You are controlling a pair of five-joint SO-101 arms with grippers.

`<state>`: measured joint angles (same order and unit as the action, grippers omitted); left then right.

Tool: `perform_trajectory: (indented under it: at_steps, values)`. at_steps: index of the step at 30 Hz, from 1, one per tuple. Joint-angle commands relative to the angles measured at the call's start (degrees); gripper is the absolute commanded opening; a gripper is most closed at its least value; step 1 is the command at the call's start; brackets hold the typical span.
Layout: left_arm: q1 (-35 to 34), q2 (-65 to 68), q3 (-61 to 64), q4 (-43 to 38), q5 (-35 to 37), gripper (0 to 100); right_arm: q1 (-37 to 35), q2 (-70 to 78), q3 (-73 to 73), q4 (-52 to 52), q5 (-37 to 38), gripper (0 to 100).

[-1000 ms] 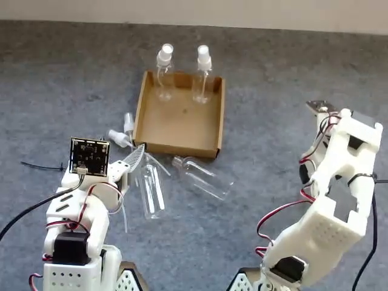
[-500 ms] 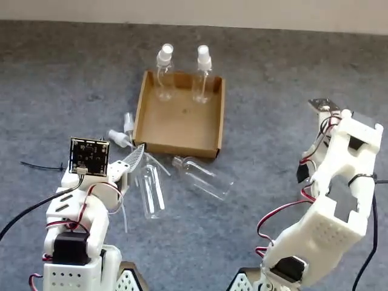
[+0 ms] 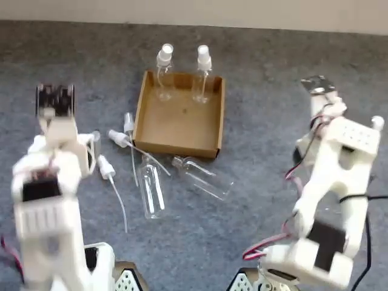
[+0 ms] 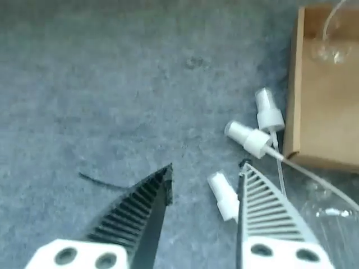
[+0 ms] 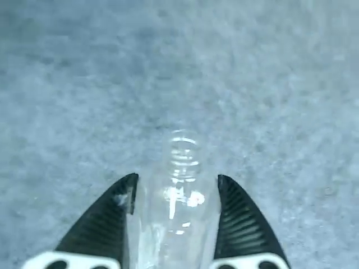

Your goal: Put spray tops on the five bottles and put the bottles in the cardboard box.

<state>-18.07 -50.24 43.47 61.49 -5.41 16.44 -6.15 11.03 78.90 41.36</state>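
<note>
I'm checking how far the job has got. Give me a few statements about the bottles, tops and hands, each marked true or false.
1. Two capped bottles stand at the far edge of the box. True.
2. The left hand grips a spray top. False: it is open and empty, above a top lying on the table.
3. The right hand holds a topless bottle. True.
4. The loose tops lie inside the box. False: they lie on the table beside it.
</note>
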Motion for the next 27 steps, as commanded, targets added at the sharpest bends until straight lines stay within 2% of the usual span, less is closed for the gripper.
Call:
perform_trajectory:
  at_steps: [1,4,7,17,27]
  values:
    - [-1.5,24.0,-17.0,10.2,-0.2,17,-6.3,-13.5,12.9,-5.1,-1.6,0.4]
    - [-3.2,32.8,-19.8,12.5,4.6,22,-8.4,-18.9,19.4,-6.1,-3.1,0.4]
    - [-3.7,38.0,-20.4,10.1,9.1,23,-9.6,-22.1,23.5,-6.0,-3.3,0.4]
    - [1.4,48.0,-19.8,3.8,21.0,23,-10.4,-23.4,26.2,-6.2,-3.3,0.4]
    - [1.5,58.4,-19.9,-0.6,21.8,19,-10.4,-23.9,26.2,-6.2,-3.3,0.5]
